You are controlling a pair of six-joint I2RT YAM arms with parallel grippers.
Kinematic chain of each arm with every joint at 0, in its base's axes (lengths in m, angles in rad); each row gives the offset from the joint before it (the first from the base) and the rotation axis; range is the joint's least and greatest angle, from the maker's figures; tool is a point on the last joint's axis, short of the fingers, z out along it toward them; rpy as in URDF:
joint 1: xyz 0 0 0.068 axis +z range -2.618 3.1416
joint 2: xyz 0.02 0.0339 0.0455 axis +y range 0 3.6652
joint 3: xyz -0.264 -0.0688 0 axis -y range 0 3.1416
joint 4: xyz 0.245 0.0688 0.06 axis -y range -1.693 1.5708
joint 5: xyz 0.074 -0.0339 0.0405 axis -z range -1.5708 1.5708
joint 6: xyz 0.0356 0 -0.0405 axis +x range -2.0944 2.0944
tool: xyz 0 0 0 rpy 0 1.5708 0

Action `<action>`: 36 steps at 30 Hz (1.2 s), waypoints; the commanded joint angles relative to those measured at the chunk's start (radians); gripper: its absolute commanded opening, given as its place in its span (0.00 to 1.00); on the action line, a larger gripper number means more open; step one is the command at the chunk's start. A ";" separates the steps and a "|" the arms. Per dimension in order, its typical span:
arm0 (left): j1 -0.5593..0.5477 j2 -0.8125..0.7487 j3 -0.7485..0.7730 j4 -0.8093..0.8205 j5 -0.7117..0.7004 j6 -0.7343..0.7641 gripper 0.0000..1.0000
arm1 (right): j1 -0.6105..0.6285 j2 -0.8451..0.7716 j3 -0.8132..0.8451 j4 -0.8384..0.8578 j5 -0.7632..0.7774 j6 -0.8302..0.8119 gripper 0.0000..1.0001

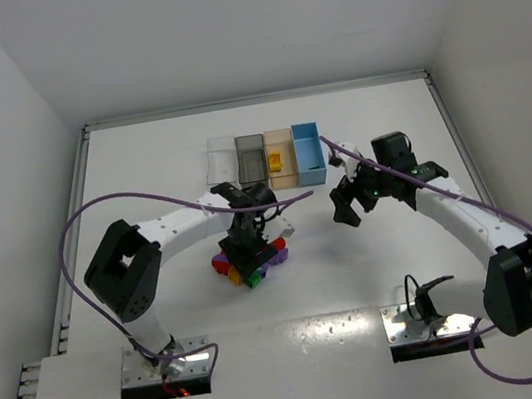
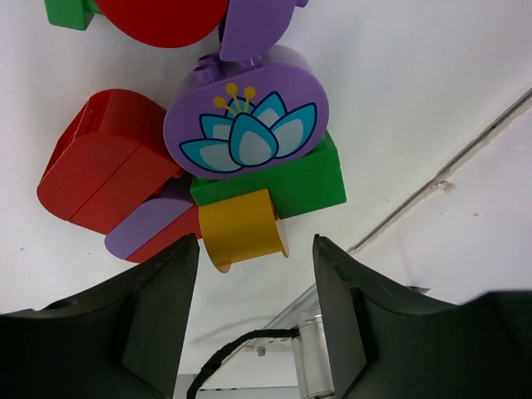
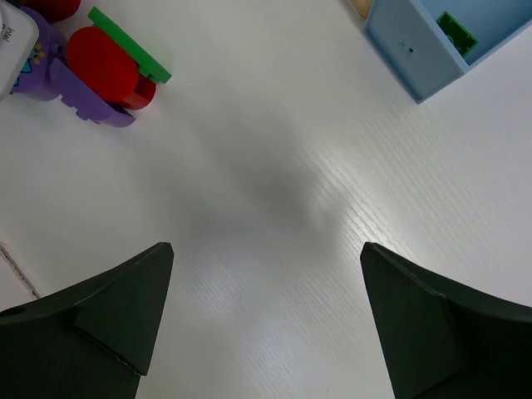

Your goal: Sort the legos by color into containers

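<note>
Top view: we are seeing the left gripper (image 1: 250, 253) covering most of the lego pile (image 1: 246, 273). Left wrist: we are losing a red brick (image 2: 162, 17) and a green brick (image 2: 65, 12) to the top edge. Right wrist: we are seeing only one corner of the light blue bin (image 3: 416, 60).

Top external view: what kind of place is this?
Probably a lab test cell: a white table boxed in by plain white walls, left arm and right arm bolted at its near edge, and four small bins near toy bricks.
</note>
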 commanded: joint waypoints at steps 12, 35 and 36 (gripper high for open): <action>0.045 0.035 0.005 -0.003 0.000 0.005 0.57 | -0.008 0.018 0.040 0.020 -0.028 0.002 0.94; 0.045 -0.101 0.062 0.053 0.078 -0.056 0.19 | -0.008 0.064 0.106 -0.030 -0.169 0.048 0.94; 0.045 -0.153 0.076 0.067 0.087 -0.056 0.18 | -0.008 0.073 0.115 -0.041 -0.201 0.059 0.94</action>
